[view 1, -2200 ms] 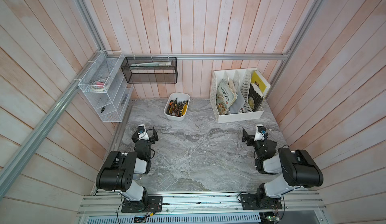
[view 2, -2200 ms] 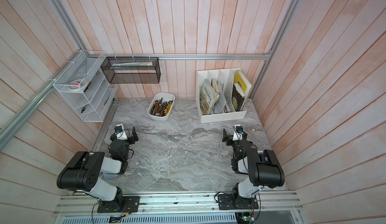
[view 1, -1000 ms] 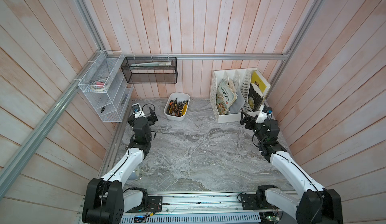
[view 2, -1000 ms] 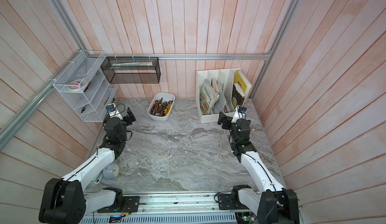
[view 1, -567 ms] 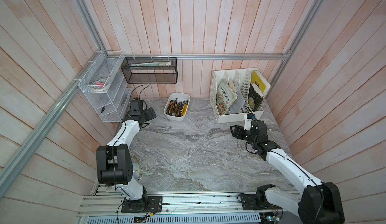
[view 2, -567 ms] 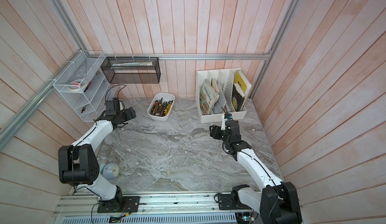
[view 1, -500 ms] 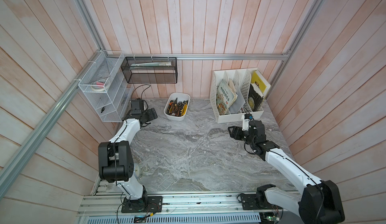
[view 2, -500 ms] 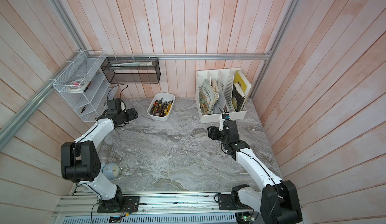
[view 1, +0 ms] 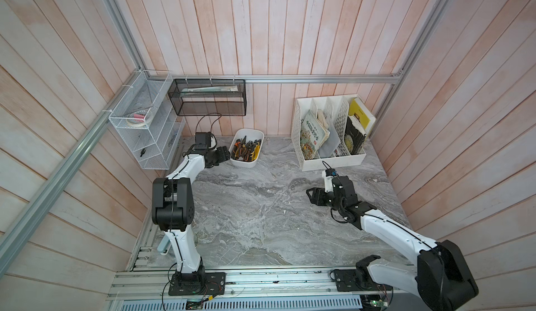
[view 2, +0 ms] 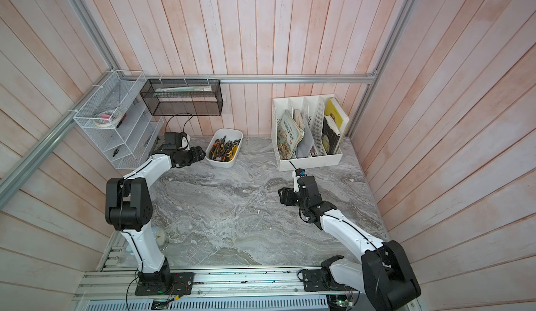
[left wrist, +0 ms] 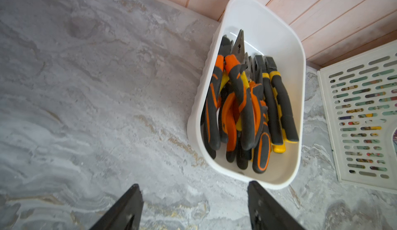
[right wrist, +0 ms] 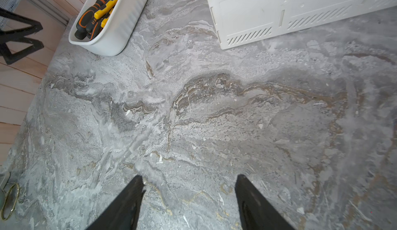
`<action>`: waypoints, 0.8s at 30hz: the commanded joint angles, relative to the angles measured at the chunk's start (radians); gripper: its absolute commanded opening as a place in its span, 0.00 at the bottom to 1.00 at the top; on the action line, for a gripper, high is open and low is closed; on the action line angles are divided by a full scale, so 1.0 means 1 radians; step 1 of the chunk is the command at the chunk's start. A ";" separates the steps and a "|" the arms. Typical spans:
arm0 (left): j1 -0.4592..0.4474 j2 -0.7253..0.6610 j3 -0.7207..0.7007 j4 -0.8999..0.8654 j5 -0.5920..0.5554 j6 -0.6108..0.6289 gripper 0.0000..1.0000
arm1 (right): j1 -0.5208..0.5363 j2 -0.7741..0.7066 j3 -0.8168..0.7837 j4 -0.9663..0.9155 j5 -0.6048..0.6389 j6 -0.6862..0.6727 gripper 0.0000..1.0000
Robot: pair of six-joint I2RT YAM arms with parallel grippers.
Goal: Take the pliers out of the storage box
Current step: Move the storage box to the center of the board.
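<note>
Left pincer (left wrist: 193, 183), jaws apart and empty, has swung beside the storage box (left wrist: 196, 119) where the pliers (left wrist: 247, 102) lie heaped, so a first grab looks near; right pincer (right wrist: 189, 176), also apart, is still moving.

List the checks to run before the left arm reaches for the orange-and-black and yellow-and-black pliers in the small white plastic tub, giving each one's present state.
1. Jaws of the left pincer apart, nothing between them: ok.
2. Orange-and-black and yellow-and-black pliers lie inside the small white plastic tub: ok.
3. The left pincer above the pliers: not ok; it sits at the tub's edge.
4. One pair free of the overlapping pile: cannot tell.
5. The right pincer open over bare grey marble tabletop, away from the tub: ok.
</note>
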 commanded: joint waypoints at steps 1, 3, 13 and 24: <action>-0.013 0.060 0.085 -0.007 -0.026 0.017 0.76 | 0.026 0.019 0.032 0.009 0.043 0.002 0.70; -0.013 0.091 0.117 -0.008 -0.036 0.013 0.72 | 0.041 0.019 0.028 0.019 0.057 0.008 0.70; -0.019 0.220 0.243 -0.014 -0.059 0.059 0.69 | 0.091 0.016 0.022 0.015 0.097 0.009 0.70; -0.052 0.360 0.367 -0.035 -0.089 0.070 0.55 | 0.113 0.012 0.057 -0.052 0.108 -0.021 0.66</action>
